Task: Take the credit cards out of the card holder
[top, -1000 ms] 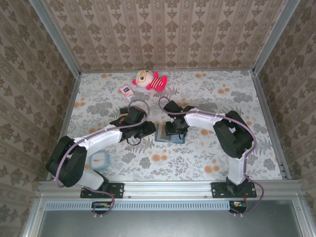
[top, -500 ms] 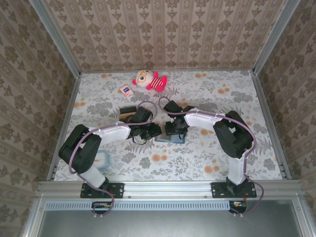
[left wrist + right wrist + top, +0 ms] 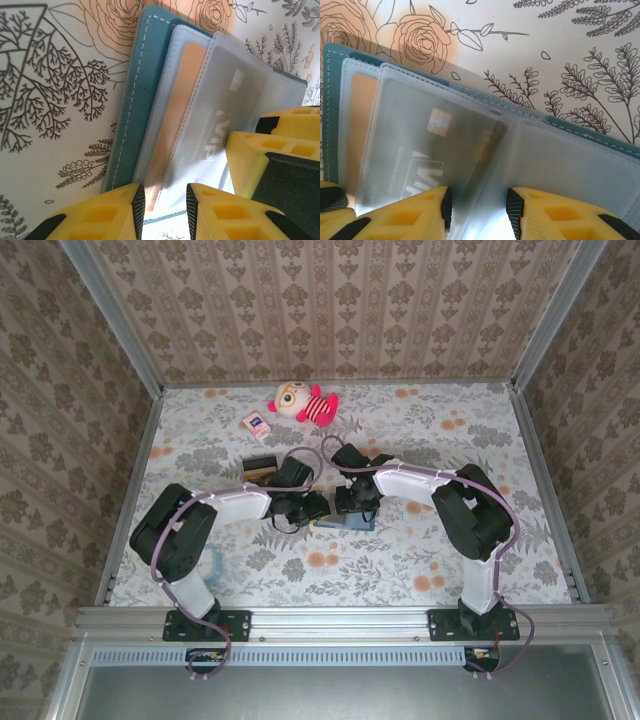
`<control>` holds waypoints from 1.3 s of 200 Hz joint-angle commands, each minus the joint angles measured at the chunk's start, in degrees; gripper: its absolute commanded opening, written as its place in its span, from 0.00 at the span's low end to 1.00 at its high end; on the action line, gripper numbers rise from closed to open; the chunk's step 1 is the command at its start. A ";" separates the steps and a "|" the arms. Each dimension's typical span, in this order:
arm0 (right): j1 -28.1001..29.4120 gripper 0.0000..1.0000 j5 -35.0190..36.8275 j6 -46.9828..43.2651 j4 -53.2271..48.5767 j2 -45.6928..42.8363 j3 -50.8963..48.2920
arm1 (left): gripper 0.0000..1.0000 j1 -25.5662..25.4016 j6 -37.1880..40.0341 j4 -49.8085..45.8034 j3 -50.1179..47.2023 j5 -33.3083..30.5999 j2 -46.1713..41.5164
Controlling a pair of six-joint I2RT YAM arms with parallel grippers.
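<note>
A: Position of the card holder (image 3: pixel 345 524)?
B: Near the middle of the table (image 3: pixel 430 440), spread open, teal cover down and clear sleeves up. Flanked closely by the left gripper (image 3: pixel 318 508) and the right gripper (image 3: pixel 355 504), both low over it.

A: Position of the cards?
B: Inside the sleeves. Orange card (image 3: pixel 186 95) in the sleeve nearest the stitched teal edge. Grey card (image 3: pixel 220 125), with a chip, in the next sleeve, partly overlapping the first.

A: State of the left gripper?
B: Jaws parted by a narrow gap, astride the near edge of the sleeves. Apparently grasping nothing, though contact with the plastic is hard to judge.

A: And the right gripper?
B: Likewise parted, not clenched, with one loose sleeve lying across the gap.

A: Elsewhere on the table?
B: Plush toy (image 3: pixel 300 400) and packet (image 3: pixel 256 424) near the far edge. Dark block (image 3: pixel 258 466) just beyond the left gripper.
</note>
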 commanded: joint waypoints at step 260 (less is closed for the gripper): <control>-2.58 0.40 -2.63 0.00 -2.28 4.72 -5.57 | 0.26 0.20 2.05 4.52 1.20 8.97 2.18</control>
